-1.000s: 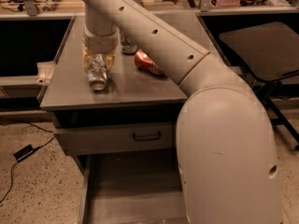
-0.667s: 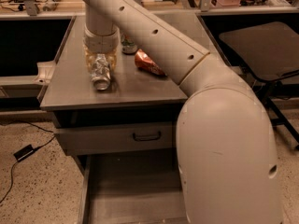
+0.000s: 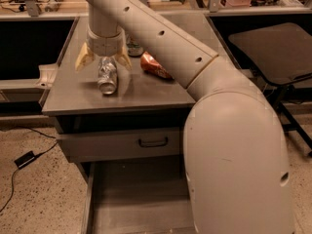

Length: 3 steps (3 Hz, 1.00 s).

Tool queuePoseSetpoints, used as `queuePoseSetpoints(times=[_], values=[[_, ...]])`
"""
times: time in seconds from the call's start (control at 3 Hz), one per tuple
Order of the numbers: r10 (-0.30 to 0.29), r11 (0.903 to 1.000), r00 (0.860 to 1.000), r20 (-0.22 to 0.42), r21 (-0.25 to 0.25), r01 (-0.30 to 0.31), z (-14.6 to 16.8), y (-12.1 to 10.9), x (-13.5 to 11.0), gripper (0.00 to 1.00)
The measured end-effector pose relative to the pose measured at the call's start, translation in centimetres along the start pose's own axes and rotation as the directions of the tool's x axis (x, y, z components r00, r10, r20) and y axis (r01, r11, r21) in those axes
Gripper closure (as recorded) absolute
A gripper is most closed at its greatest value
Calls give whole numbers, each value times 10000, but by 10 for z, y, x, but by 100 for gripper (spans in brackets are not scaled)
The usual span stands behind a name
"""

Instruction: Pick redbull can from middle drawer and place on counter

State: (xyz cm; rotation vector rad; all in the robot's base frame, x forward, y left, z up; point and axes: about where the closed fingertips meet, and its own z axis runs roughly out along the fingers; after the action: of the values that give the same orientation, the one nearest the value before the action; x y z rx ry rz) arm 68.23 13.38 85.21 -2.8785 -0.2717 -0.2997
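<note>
end effector (image 3: pixel 103 64) spread above redbull can (image 3: pixel 107 78); can lying on counter (image 3: pixel 151 90)

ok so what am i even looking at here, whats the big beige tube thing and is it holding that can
The beige tube is a robot arm, seen by a single camera looking along it from near its base. At its far tip is the end effector: two fingers, here spread open on either side of a slim silver can. The can seems to lie on its side on the grey counter, so it doesn't look gripped. A red can lies to one side, and another can sits partly hidden behind the arm. Below, a drawer is pulled open.
</note>
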Motion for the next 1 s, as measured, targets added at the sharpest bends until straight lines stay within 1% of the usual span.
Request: queuePoseSetpoints(times=[0.33,0.67,1.0], values=[[69,9986,9999,-126,526,-62,-17,4,9,0],[560,9916,9969,-561,1197,-489,-47,11,17,0],[953,9888,9921,-819,1229,-848,-72,13,23,0]])
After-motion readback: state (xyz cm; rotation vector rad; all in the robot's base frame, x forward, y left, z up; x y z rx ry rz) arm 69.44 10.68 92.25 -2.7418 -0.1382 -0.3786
